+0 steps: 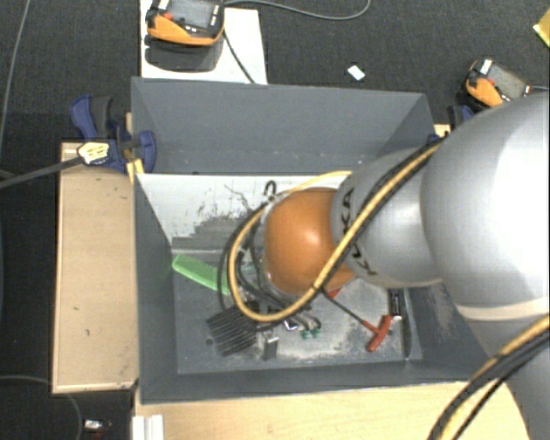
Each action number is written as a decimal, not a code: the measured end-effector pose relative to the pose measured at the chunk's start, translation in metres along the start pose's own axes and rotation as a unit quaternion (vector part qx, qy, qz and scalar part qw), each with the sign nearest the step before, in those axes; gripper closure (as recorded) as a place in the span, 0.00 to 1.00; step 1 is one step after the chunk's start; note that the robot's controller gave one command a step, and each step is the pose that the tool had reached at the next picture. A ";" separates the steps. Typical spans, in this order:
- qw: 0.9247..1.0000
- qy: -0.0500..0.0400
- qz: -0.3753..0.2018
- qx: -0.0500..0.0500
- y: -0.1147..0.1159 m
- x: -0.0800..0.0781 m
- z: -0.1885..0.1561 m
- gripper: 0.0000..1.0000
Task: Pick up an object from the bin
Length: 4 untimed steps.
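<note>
Lettering on the robot arm, none of it legible

Dark letters stand on the silver arm (pixel 391 245) just beside its orange cover (pixel 296 241). A yellow cable (pixel 361 225) crosses them and the surface curves away, so no word can be made out. The orange-and-black device (pixel 183 21) beyond the bin (pixel 275 120) carries markings too small to read.

This looks like a robotics lab or test workshop. A large silver industrial arm (pixel 481 198), with an orange wrist cover (pixel 296 241) and a yellow cable (pixel 369 215) looped about it, reaches into a grey metal bin (pixel 275 129). The bin is set on light wood, and a loose black cable (pixel 43 169) and an orange-and-black device (pixel 185 21) lie around the rig.
</note>
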<state>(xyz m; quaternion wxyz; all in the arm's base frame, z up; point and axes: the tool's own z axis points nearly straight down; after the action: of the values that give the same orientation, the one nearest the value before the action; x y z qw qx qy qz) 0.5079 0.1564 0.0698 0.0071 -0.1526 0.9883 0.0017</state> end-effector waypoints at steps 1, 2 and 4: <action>0.999 -0.001 0.040 0.000 0.009 0.003 -0.001 1.00; 0.999 -0.001 0.040 0.000 0.009 0.003 -0.001 1.00; 0.999 -0.002 0.042 0.001 0.009 0.002 -0.048 1.00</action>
<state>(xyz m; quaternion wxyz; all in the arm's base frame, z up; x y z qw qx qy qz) 0.5021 0.1644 0.1181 0.0089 -0.1111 0.9938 0.0017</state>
